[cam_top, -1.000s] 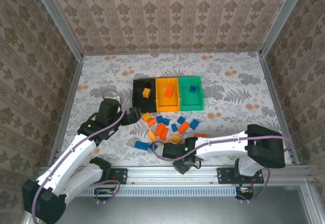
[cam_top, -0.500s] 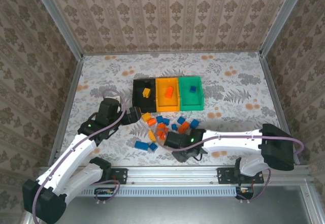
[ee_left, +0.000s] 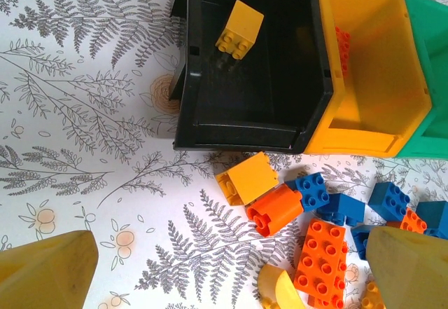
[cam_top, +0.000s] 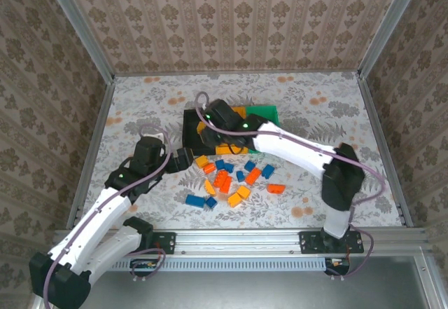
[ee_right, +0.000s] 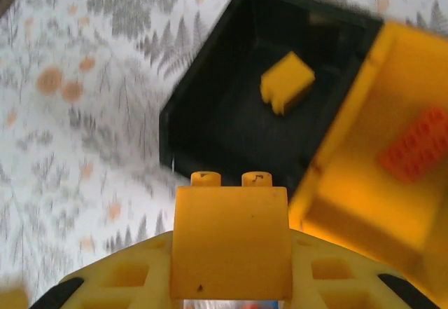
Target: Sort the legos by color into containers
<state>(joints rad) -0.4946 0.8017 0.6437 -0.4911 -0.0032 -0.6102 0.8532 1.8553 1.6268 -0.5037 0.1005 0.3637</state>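
At the black bin [ee_right: 210,137], pinching a yellow-orange brick [ee_right: 231,242] firmly in the right gripper [ee_right: 231,284], studs facing the bin. Hovering the left gripper [ee_left: 231,270], jaws spread wide and empty, over the loose legos [cam_top: 231,179] scattered on the fern-print table [ee_left: 91,92] just beside the containers. Housing another yellow brick [ee_left: 239,30] inside the black bin, and a red-orange brick [ee_right: 413,144] inside the adjoining orange-yellow bin [ee_left: 364,123], with the green bin [ee_left: 430,78] touching beyond.

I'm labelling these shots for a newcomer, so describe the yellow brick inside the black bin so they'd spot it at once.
Find the row of three bins; the black bin is its left end. On its floor lies one yellow brick, studs visible, the only piece inside; a similar yellow brick sits outside by the front wall.
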